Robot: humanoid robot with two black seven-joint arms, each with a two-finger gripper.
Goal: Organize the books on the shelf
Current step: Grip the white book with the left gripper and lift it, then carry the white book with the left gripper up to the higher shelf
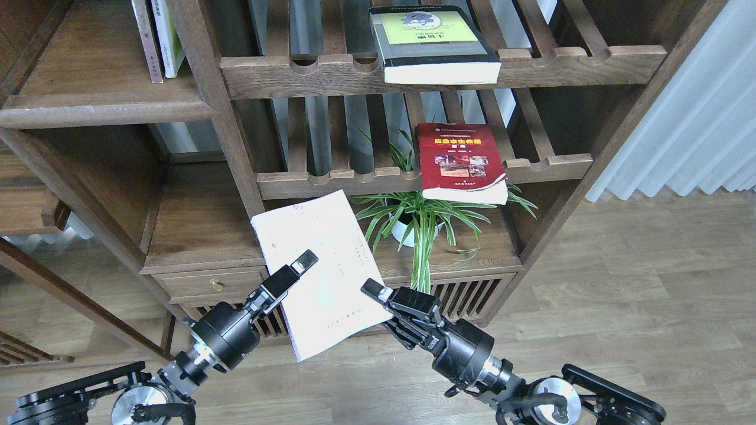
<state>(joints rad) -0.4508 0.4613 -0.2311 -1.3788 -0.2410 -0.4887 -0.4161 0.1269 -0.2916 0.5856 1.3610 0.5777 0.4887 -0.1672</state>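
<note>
The pale lavender-white paperback hangs tilted in the air in front of the bookcase, between my two grippers. My left gripper is shut on its left side, with one finger lying across the cover. My right gripper clamps its lower right edge. The red paperback lies flat on the middle slatted rack. The thick black book with the yellow-green panel lies flat on the upper slatted rack. The solid dark-brown shelf is at the upper left, above and left of both grippers.
Two thin upright books stand at the shelf's right end against the post. A potted spider plant sits on the low cabinet top behind the held book. A white curtain hangs at the right.
</note>
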